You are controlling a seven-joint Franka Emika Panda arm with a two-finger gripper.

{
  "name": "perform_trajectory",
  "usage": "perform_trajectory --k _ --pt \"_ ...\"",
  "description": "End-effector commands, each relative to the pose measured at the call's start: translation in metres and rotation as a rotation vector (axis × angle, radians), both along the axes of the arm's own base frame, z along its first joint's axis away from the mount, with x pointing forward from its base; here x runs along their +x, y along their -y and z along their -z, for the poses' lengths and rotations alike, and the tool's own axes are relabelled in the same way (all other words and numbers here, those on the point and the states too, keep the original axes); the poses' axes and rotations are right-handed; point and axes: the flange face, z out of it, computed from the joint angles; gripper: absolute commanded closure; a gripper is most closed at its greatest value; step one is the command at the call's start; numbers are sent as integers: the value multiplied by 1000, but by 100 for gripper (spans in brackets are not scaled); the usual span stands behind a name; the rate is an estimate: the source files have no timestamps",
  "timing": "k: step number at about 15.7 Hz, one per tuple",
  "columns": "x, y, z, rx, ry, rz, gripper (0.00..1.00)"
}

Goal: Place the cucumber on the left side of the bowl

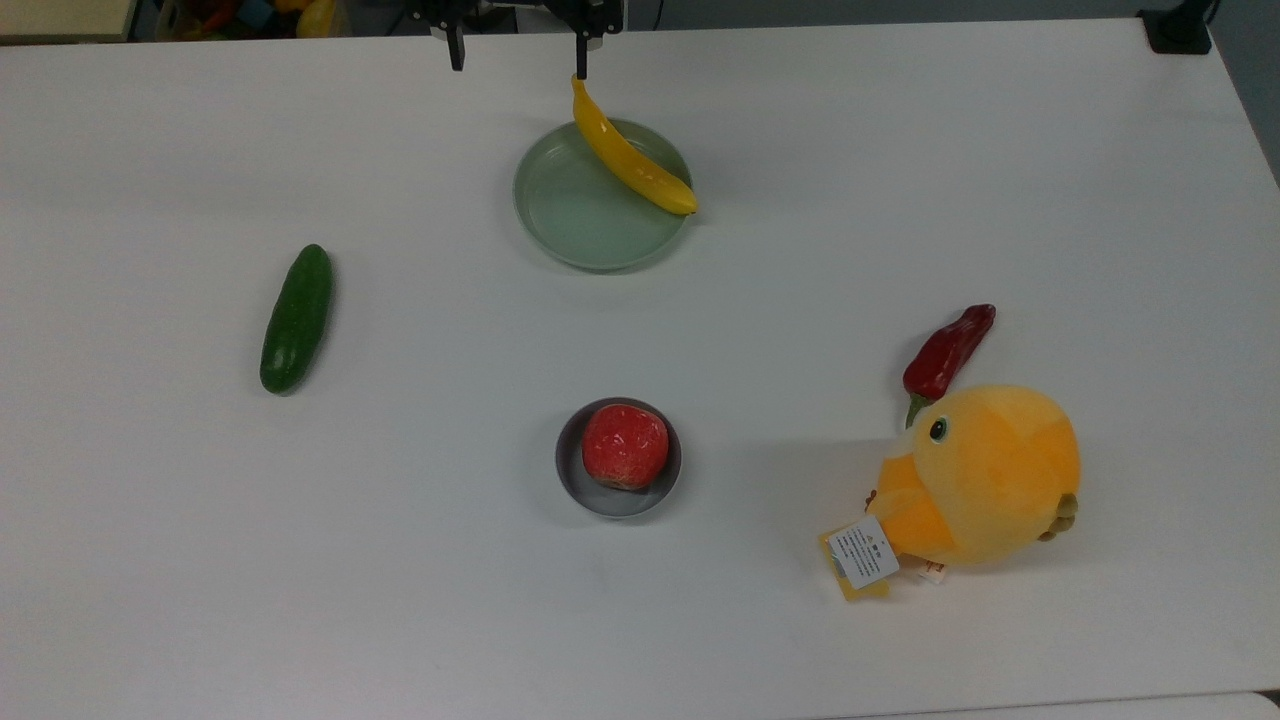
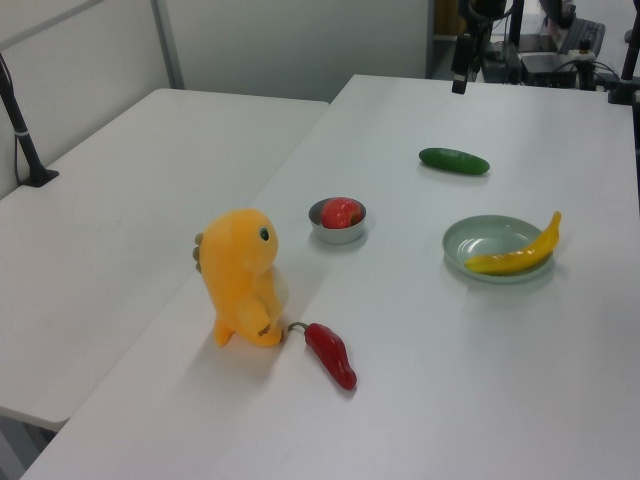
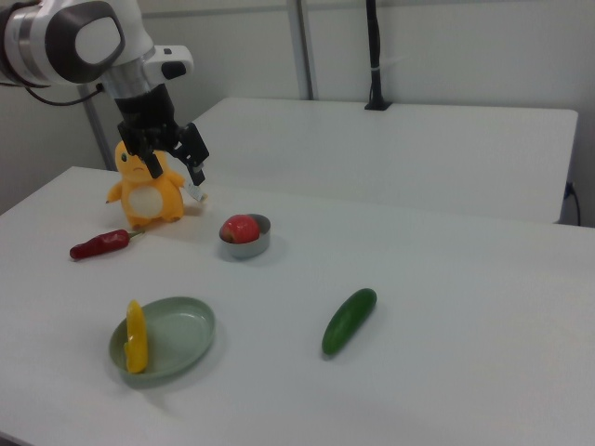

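A white bench (image 1: pixel 900 150) carries a scatter of toy food while the robot's hand (image 1: pixel 518 55) hangs above its far edge in the top view, fingers spread wide apart and holding nothing. In the right view the same hand (image 3: pixel 177 167) hovers in the air in front of the orange plush toy (image 3: pixel 146 190), well clear of every object.

The cucumber (image 1: pixel 296 318) lies flat on the bench toward the top view's left, well apart from the bowl (image 1: pixel 570 470), its long axis running roughly from near to far with a slight tilt. In the right view the cucumber (image 3: pixel 350 321) sits alone on the right view's right, and in the left view the cucumber (image 2: pixel 453 160) rests beyond the plate.

The small grey bowl (image 3: pixel 257 243) holds a red apple-like fruit (image 1: pixel 625 446) and stands near the middle of the bench. A pale green plate (image 1: pixel 560 210) sits farther back, with a yellow banana (image 1: pixel 628 155) lying across its rim, one end sticking out past the edge. A dark red chili pepper (image 1: pixel 946 352) lies just beside the plush toy (image 1: pixel 985 475) on the top view's right.
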Motion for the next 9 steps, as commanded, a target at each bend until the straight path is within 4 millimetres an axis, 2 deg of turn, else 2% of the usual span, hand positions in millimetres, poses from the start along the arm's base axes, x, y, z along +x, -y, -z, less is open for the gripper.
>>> perform_trajectory --k 1,9 --pt "-21 12 -16 -13 -3 5 0" --pt "-23 11 -15 -9 -22 3 0"
